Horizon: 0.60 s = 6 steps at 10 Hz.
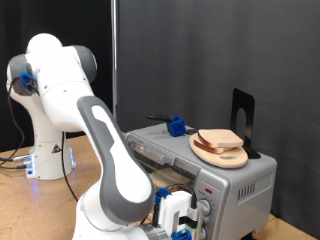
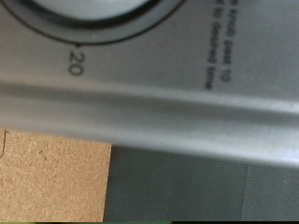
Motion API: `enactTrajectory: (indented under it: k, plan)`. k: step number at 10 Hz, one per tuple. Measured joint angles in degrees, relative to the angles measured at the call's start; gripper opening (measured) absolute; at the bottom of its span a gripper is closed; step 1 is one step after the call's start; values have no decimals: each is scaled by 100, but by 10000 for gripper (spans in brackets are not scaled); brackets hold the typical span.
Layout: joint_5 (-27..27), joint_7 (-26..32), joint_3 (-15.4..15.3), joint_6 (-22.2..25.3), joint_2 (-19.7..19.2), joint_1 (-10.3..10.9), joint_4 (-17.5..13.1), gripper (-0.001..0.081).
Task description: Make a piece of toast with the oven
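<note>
The silver-grey oven (image 1: 240,180) stands at the exterior view's lower right. Two pieces of toast (image 1: 221,139) lie on a round wooden plate (image 1: 222,154) on top of the oven. My gripper (image 1: 187,218) is low at the oven's front, against the control panel, at the exterior view's bottom. The arm hides part of the oven's front opening. The wrist view is very close to the oven's panel (image 2: 159,103): the rim of a round knob (image 2: 89,23) and a "20" mark show, but no fingers.
A small blue object (image 1: 177,126) and a black upright bracket (image 1: 243,112) sit on the oven's top. The wooden table (image 1: 35,205) extends to the exterior view's left, with the robot base (image 1: 45,155) and cables on it. A dark curtain hangs behind.
</note>
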<state>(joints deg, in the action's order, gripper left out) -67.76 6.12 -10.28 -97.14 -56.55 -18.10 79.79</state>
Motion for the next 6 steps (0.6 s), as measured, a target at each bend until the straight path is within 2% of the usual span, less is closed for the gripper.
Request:
enactTrajectory:
  k: [3,6]
  plan:
    - [-48,30,-1,-106,77,-1,116,325]
    - [-265,686,-7,-666,390,1,535,319]
